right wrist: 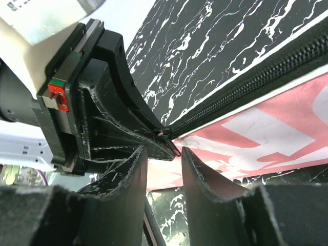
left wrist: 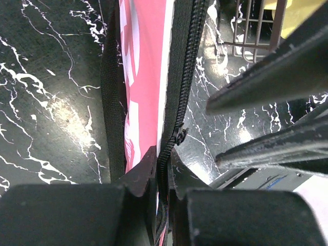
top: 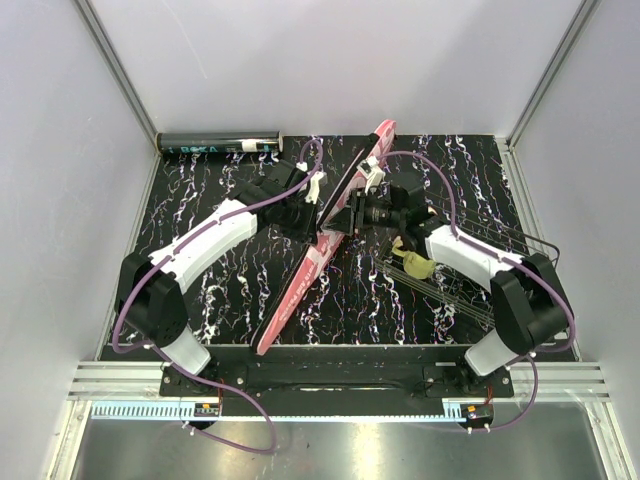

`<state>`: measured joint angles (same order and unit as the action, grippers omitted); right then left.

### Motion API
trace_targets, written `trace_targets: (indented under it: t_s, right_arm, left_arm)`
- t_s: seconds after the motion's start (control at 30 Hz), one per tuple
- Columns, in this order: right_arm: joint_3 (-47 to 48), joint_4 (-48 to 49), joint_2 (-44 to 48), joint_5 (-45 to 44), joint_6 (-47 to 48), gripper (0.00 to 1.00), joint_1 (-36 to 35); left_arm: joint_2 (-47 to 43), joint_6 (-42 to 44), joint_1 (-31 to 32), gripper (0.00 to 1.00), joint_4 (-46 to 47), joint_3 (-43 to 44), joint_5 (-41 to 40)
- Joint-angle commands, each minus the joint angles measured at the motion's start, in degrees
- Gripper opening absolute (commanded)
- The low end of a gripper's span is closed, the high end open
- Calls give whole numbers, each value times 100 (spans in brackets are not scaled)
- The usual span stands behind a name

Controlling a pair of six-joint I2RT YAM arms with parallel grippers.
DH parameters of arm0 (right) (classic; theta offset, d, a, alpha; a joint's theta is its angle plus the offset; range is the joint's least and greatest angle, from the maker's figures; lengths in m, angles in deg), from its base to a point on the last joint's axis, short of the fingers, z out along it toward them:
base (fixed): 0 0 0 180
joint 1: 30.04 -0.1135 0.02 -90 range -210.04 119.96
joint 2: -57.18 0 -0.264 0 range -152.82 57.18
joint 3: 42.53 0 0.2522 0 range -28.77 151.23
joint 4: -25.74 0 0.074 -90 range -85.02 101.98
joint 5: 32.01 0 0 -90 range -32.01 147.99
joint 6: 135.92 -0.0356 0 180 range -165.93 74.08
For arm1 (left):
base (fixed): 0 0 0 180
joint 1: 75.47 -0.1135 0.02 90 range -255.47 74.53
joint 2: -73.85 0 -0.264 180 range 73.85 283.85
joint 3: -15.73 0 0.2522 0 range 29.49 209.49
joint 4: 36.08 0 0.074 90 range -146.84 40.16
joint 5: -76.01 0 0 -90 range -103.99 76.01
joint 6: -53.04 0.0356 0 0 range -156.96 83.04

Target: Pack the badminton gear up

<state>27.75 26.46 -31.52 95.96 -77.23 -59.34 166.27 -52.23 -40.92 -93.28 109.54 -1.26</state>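
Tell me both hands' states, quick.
Left hand: closed, pinching the pink racquet cover along its zipper.
Right hand: open, holding nothing.

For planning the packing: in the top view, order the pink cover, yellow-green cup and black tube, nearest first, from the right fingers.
1. pink cover, at the right fingers.
2. yellow-green cup, on the right side.
3. black tube, far left edge.

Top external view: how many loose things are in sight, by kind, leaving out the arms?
Black tube: 1
Pink racquet cover: 1
Black wire basket: 1
Yellow-green cup: 1
Total: 4
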Motion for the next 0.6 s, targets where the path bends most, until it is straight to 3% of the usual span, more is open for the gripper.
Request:
trace_targets:
  t_s: [0.0,0.23,0.57]
  right_arm:
    - [0,740,-252,904,397,42,196]
    - [-9,1144,-595,1405,424,46,205]
    - [-140,1962,-911,1810,-24,41,205]
  left_arm:
    - [-269,156,-35,0,494,55,502]
    - [-207,156,-79,0,538,72,678]
    - [-216,164,-106,0,573,46,801]
